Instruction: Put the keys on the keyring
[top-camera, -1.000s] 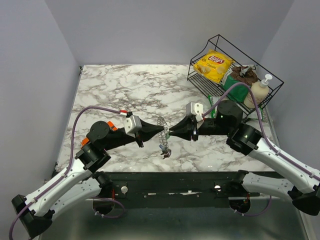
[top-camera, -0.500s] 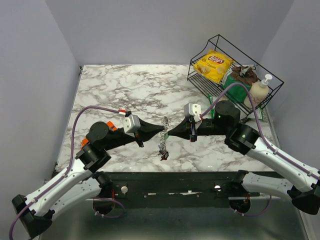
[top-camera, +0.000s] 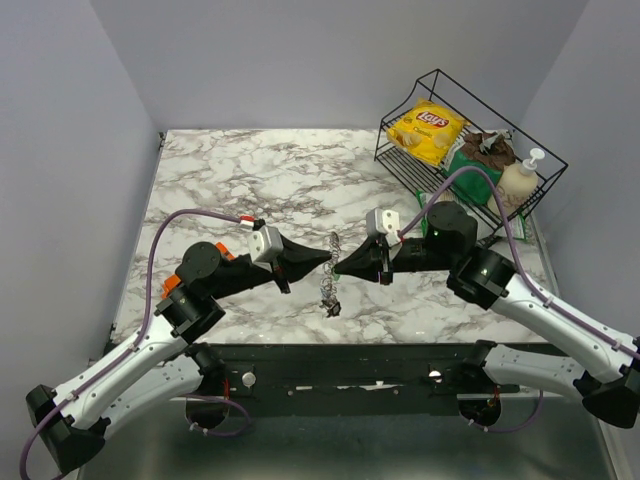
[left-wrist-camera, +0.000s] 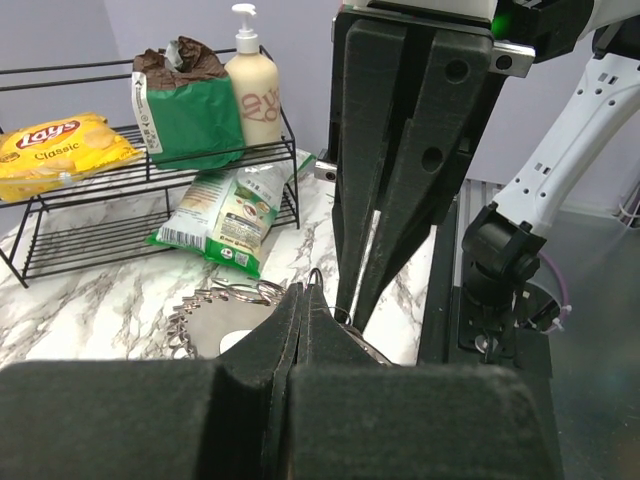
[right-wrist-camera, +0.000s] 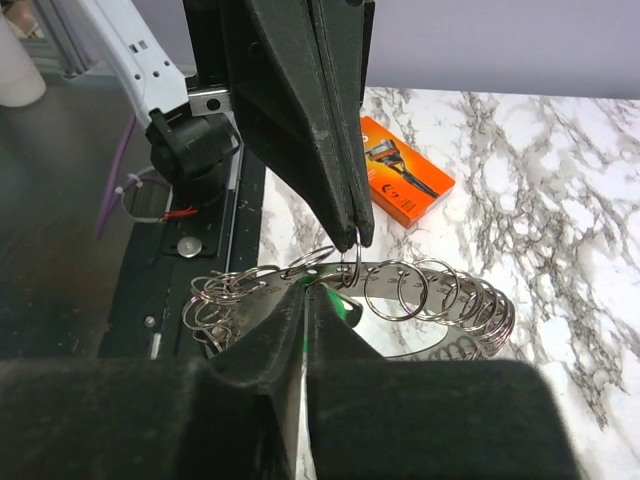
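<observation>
The keyring is a silvery metal band strung with several small split rings; it hangs between my two grippers above the table's front middle. My left gripper is shut on one small ring of it, seen in the right wrist view. My right gripper is shut on a green-headed key pressed against the keyring. In the left wrist view my left gripper meets the right fingers tip to tip, with the keyring just behind. No red or blue keys show.
A black wire basket at the back right holds a yellow chip bag, a green bag and a soap bottle. A green snack bag lies beside it. An orange box lies on the marble under my left arm.
My right gripper has barely moved, its tip still next to the left gripper's. The keyring has shifted slightly right.
</observation>
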